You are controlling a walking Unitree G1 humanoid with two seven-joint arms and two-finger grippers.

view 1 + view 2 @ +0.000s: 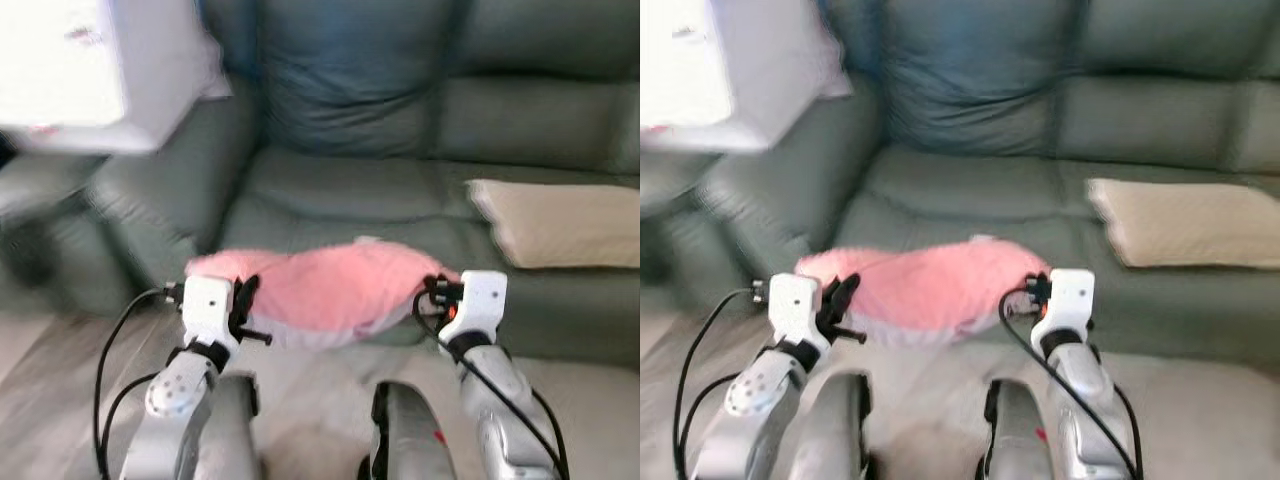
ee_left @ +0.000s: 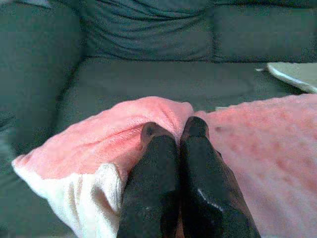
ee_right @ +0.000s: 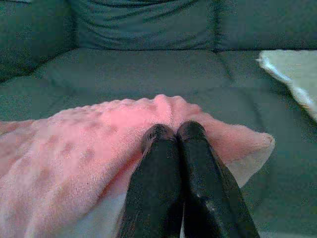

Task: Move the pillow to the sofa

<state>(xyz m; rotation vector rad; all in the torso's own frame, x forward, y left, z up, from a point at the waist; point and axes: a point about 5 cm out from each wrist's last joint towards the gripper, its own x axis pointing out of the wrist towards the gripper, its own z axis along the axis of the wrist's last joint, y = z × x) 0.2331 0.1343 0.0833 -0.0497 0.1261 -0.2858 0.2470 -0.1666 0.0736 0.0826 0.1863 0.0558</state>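
- Head views: pink pillow (image 1: 325, 290) held up between both arms, at the front edge of the grey-green sofa (image 1: 400, 190) seat. Left gripper (image 1: 243, 305) at the pillow's left end, right gripper (image 1: 432, 295) at its right end. Beige cushion (image 1: 560, 222) lying on the seat to the right, well apart from the pillow. Blurred white box shape (image 1: 90, 70) above the sofa's left armrest.
- Left wrist view: black fingers (image 2: 198, 163) pressed together, pinching a fold of pink fleece; white underside showing at the pillow's corner.
- Right wrist view: fingers (image 3: 156, 168) likewise closed tight on the pink fabric, sofa seat beyond.
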